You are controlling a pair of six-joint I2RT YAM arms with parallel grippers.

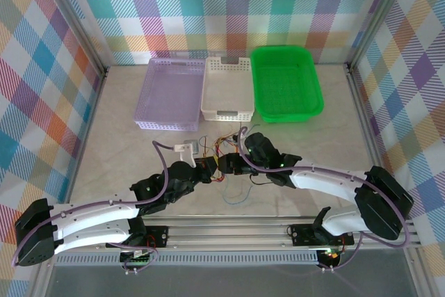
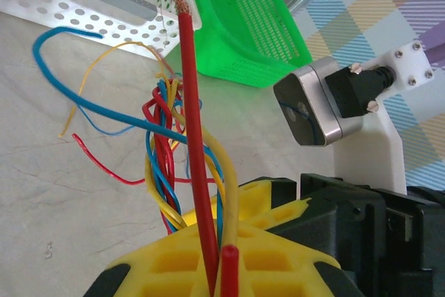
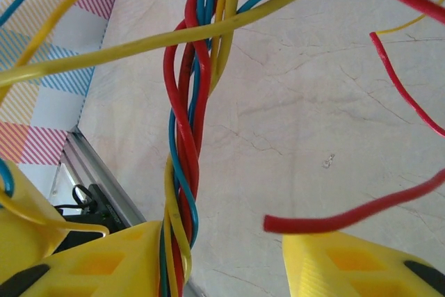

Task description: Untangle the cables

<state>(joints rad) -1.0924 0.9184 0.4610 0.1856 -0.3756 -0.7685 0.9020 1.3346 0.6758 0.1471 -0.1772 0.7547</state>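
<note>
Mostly tangled: the cables (image 1: 221, 152) hang above the table (image 1: 313, 151) between the grippers, hair-thin and partly hidden from above. Left gripper (image 2: 212, 266) is pressed closed on a red strand. Right gripper (image 3: 236, 262) is half open, with the twist touching one finger (image 3: 104, 259). The bundle runs straight out from the fingers, its loose ends fanning toward the white basket (image 1: 226, 88).
</note>
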